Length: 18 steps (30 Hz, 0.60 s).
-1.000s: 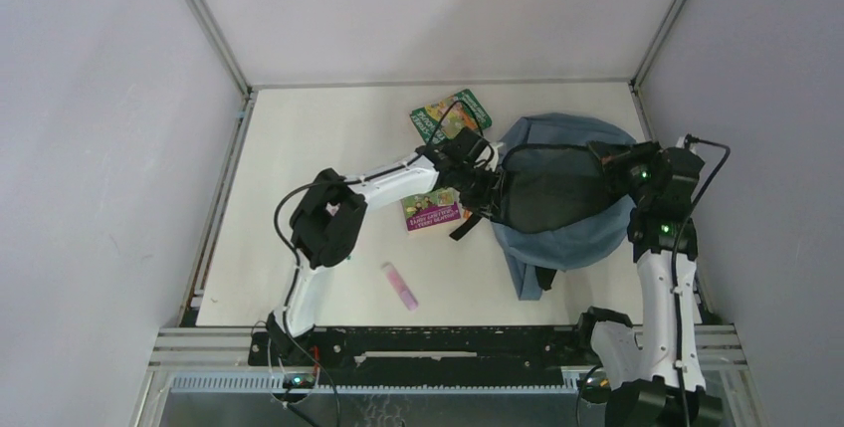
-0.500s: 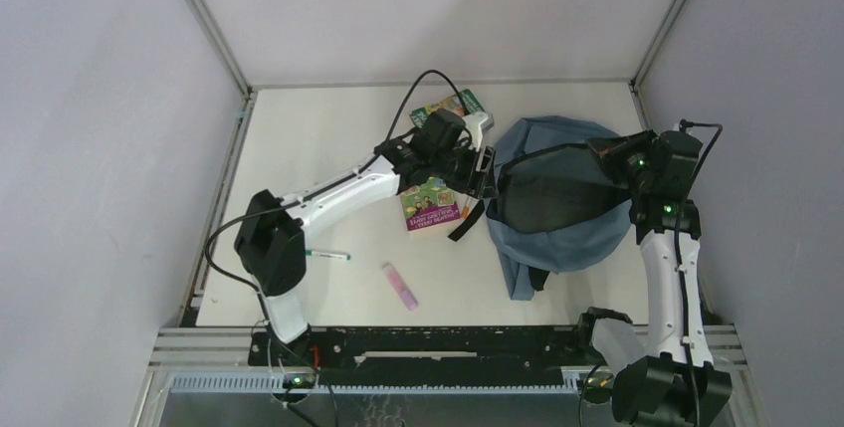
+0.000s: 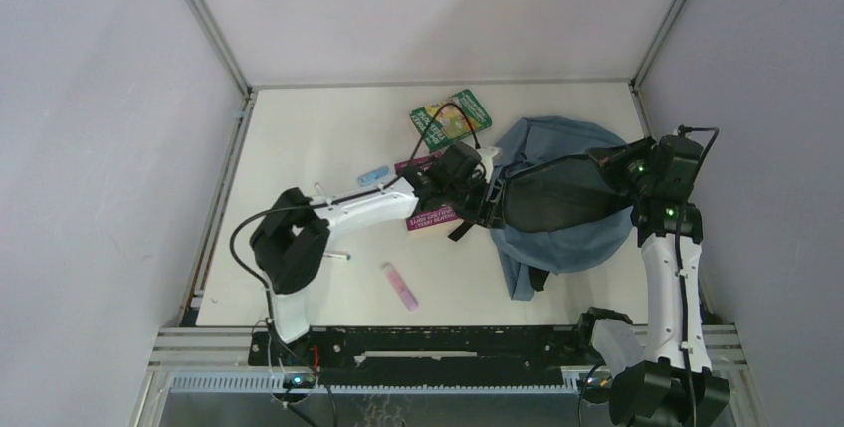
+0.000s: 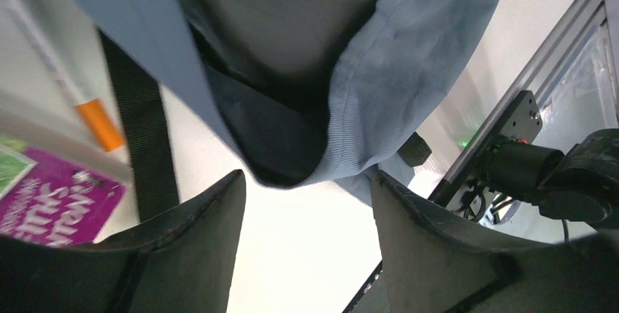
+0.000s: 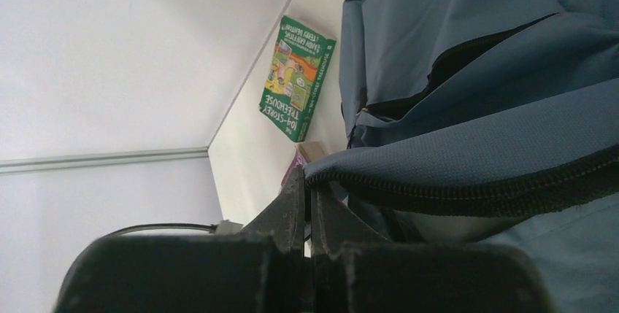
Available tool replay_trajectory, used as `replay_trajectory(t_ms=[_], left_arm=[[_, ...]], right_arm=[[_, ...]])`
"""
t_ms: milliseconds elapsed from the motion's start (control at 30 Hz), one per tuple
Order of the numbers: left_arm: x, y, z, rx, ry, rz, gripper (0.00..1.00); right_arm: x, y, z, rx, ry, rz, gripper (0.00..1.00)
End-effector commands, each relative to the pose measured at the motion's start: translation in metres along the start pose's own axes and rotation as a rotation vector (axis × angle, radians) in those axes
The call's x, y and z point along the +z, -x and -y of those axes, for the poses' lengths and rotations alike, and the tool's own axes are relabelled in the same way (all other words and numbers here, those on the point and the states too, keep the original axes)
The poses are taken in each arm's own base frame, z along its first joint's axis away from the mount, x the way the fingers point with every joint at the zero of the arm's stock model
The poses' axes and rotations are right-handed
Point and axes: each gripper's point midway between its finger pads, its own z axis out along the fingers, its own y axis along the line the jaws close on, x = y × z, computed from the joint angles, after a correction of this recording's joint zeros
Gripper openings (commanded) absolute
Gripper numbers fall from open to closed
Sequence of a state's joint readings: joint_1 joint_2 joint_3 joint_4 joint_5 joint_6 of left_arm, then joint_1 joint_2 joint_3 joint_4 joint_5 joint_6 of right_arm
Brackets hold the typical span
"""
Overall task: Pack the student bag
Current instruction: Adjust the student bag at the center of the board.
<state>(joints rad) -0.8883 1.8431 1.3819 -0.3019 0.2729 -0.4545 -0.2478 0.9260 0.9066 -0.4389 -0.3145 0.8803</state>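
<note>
The student bag [image 3: 562,233], dusty blue with a dark open mouth, lies at the right of the table. My right gripper [image 3: 609,162] is shut on the bag's zip edge [image 5: 467,182] and holds it up; its tips [image 5: 308,176] are pressed together on the fabric. My left gripper [image 3: 488,204] is open at the left rim of the bag's mouth. In the left wrist view the rim [image 4: 343,145] hangs just beyond the gripper [image 4: 306,182], not between the fingers. A purple book [image 3: 428,216] lies partly under the left arm. A green book [image 3: 450,116] lies behind it.
A pink eraser-like bar [image 3: 400,286], a pen [image 3: 336,256] and a small blue item [image 3: 374,175] lie on the table left of the bag. A black strap [image 4: 139,138] and an orange-tipped pen [image 4: 98,123] lie beside the purple book [image 4: 51,203]. Metal frame rails border the table.
My left arm swung up towards the green book, then came back down to the bag's left rim. The bag's mouth is now flatter and narrower. The small blue item is now uncovered.
</note>
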Motion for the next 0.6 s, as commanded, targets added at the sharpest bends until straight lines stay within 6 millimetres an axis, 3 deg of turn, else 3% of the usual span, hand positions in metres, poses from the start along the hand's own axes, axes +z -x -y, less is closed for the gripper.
replay_trajectory(t_ms=[0, 67, 167, 300, 367, 567], left_arm=[[0.023, 0.006, 0.014, -0.042, -0.064, 0.018, 0.63], [0.037, 0.008, 0.011, -0.051, -0.066, 0.015, 0.48], [0.052, 0.019, 0.006, -0.042, -0.054, 0.0, 0.03], [0.063, 0.042, 0.004, -0.018, -0.047, 0.006, 0.0], [0.066, 0.063, 0.008, 0.007, -0.044, 0.037, 0.0], [0.083, 0.106, -0.006, 0.045, 0.021, 0.078, 0.0]], right_arm=[[-0.014, 0.02, -0.022, -0.05, 0.059, 0.073, 0.0], [-0.017, 0.021, -0.02, -0.053, 0.054, 0.074, 0.0], [-0.026, 0.019, -0.009, -0.063, 0.018, 0.074, 0.0], [-0.054, 0.01, 0.013, -0.077, -0.064, 0.083, 0.0], [-0.067, -0.001, 0.017, -0.084, -0.071, 0.082, 0.0], [-0.108, -0.029, 0.028, 0.005, -0.094, 0.111, 0.0]])
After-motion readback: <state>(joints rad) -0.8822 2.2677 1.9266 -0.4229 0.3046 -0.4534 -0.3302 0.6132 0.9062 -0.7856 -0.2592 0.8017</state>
